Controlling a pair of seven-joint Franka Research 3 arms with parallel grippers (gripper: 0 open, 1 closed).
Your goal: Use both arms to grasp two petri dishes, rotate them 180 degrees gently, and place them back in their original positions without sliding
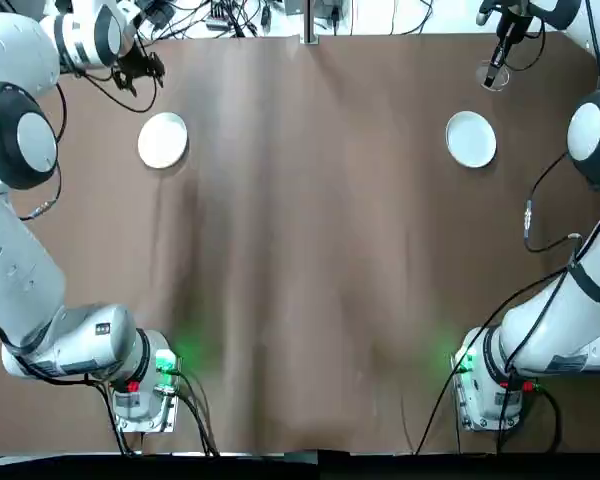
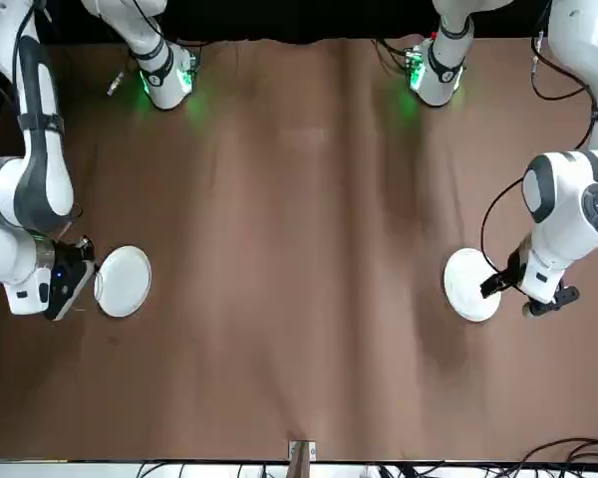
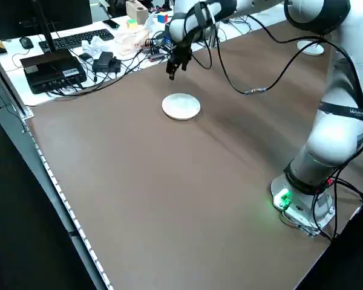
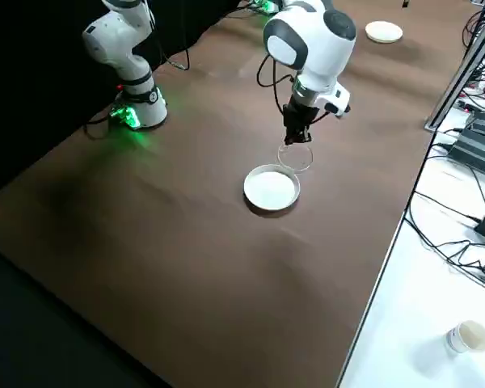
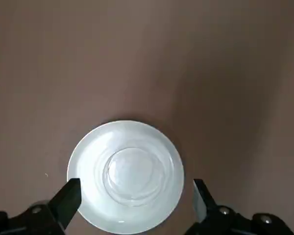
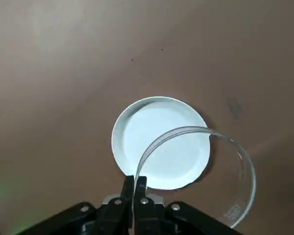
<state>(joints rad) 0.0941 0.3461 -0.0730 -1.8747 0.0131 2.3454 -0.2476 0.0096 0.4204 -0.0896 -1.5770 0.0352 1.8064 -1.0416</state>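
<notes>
From overhead, the brown matte table (image 1: 310,250) carries two flat opaque white discs: one (image 1: 163,140) at far left, the other (image 1: 471,139) at far right. The left gripper (image 1: 140,70) hangs beyond the left disc; the right gripper (image 1: 496,62) sits beyond the right one, over a faint clear petri dish (image 1: 493,80). From the front, the right gripper (image 2: 68,284) stands just beside its disc (image 2: 123,281), and the left gripper (image 2: 523,289) beside the other disc (image 2: 470,284). In the left side view, the left gripper (image 3: 174,65) hovers past the round disc (image 3: 181,106), apart from it. In the right side view, the thin glinting ring of the dish (image 4: 296,158) stands beside the disc (image 4: 271,189). The left wrist view shows the jaws spread wide and released, a smooth white disc (image 5: 125,175) between them farther down with a round glossy patch at its centre. The right wrist view shows the jaws clenched on the thin rim of the see-through dish (image 6: 220,166), which overlaps the white disc (image 6: 159,142).
</notes>
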